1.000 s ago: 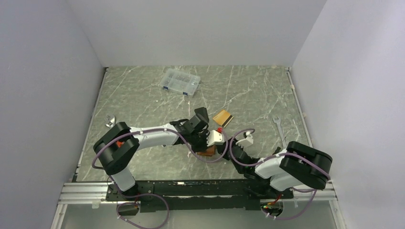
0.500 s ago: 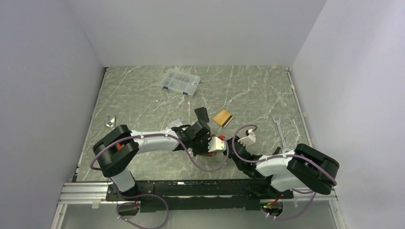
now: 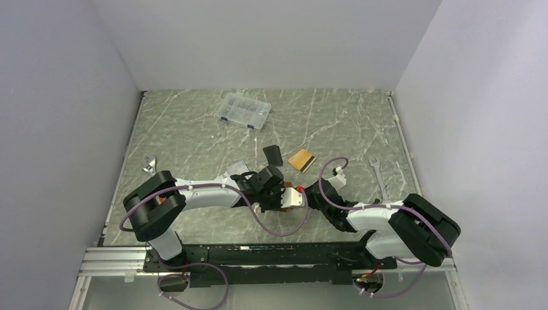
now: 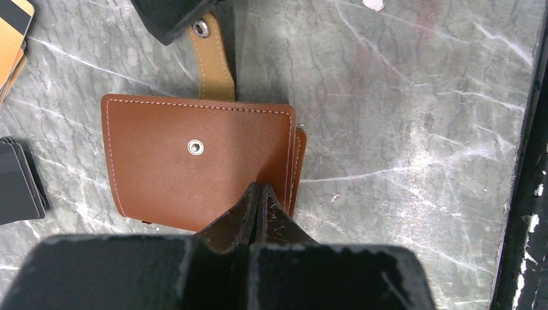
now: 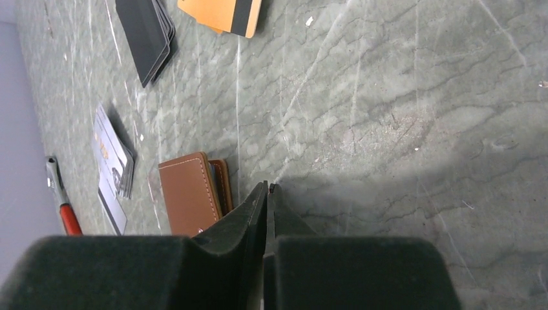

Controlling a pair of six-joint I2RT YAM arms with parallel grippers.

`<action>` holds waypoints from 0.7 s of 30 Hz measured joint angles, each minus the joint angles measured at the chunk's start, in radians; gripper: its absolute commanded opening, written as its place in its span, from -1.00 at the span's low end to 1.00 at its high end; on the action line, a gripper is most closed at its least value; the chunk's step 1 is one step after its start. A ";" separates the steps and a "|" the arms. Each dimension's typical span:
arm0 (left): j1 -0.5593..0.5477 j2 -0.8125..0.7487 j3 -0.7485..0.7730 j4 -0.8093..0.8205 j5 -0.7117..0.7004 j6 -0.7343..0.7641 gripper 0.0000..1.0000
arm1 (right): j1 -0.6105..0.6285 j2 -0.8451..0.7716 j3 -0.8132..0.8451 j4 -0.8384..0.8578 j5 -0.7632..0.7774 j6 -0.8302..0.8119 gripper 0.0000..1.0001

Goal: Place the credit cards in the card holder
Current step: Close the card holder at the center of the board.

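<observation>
Left wrist cam: my left gripper (image 4: 260,188), jaws shut, pins closed brown leather card holder (image 4: 187,168) on grey marble table (image 4: 400,129); right gripper (image 5: 267,187), narrow, at its tan leather strap (image 4: 213,64) — opening step, I reckon; next, peel flap w/o dragging holder.

Brown leather card holder (image 4: 194,161): closed, flat, strap extended, one corner beneath the left jaws' tips. Orange dark-striped plastic credit cards (image 4: 11,35): stacked, well beyond those jaws.
</observation>
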 measured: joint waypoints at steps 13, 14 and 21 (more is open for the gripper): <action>-0.005 -0.006 -0.009 0.014 -0.065 0.020 -1.00 | -0.099 -0.091 0.014 -0.138 -0.237 -0.055 -0.62; -0.005 -0.006 -0.009 0.014 -0.070 0.023 -1.00 | -0.106 -0.102 0.018 -0.157 -0.253 -0.061 -0.60; -0.014 -0.006 -0.009 0.014 -0.087 0.027 -1.00 | -0.146 -0.148 0.030 -0.227 -0.337 -0.085 -0.77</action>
